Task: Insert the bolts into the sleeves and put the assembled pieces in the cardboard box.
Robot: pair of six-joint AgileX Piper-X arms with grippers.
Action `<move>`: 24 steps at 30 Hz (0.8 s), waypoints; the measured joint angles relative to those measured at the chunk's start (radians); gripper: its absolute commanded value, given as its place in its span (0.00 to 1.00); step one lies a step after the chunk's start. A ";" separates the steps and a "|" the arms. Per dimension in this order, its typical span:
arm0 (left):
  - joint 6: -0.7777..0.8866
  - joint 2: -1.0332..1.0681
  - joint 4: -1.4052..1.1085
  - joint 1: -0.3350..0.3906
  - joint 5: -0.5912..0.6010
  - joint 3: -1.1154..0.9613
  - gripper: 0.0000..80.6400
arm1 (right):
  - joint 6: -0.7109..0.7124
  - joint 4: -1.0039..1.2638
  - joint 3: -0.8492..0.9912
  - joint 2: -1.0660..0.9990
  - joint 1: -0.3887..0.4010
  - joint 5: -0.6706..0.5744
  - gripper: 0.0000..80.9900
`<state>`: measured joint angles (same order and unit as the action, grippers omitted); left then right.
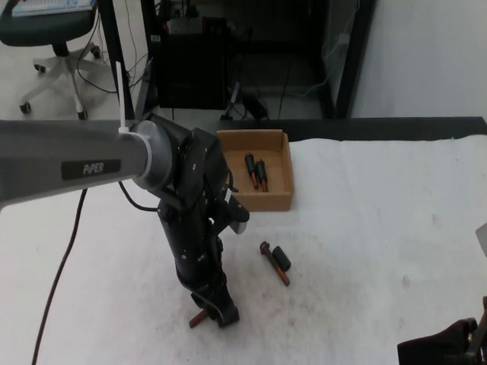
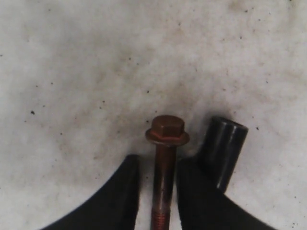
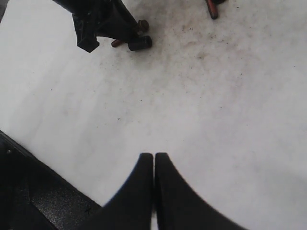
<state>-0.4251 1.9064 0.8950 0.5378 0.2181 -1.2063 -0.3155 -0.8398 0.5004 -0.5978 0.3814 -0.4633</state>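
High view: the left gripper is down on the white bench, with a bolt lying on the cloth and poking out sideways from between its tips. Ahead of that gripper and off to its right lie a second bolt and a second sleeve, touching each other. Farther ahead again sits the cardboard box, with two assembled pieces lying side by side inside it. The right gripper is low at the near right edge of the bench, well apart from the left one.

Left wrist view: the left gripper straddles the shank of the bolt, whose hex head reaches just past the fingertips. One finger lies right against the shank, while the other finger leaves a thin strip of bench showing beside it (so the jaws are slightly apart and not clamped). A black sleeve lies just outside the finger that touches the bolt, tilted, its open end pointing away from the wrist.

Right wrist view: the right gripper has its two fingers pressed flat together with nothing between them, above bare bench. Well ahead of it the left gripper stands on the cloth with the sleeve just beside its tips and the bolt at them. The second bolt lies farther off to one side.
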 measured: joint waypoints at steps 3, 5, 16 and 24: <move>0.000 0.000 -0.008 0.000 0.024 0.000 0.33 | 0.000 0.000 0.000 0.000 0.000 0.000 0.01; 0.000 0.000 -0.017 0.000 0.043 0.000 0.33 | 0.000 0.000 0.000 0.000 0.000 0.000 0.01; 0.000 0.002 -0.028 0.011 0.050 0.000 0.33 | 0.000 0.000 0.000 0.000 0.000 -0.003 0.01; 0.000 0.002 -0.017 0.012 0.023 0.000 0.33 | 0.000 0.000 0.000 0.000 0.000 -0.003 0.01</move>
<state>-0.4251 1.9089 0.8783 0.5498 0.2412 -1.2063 -0.3155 -0.8398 0.5004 -0.5978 0.3814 -0.4658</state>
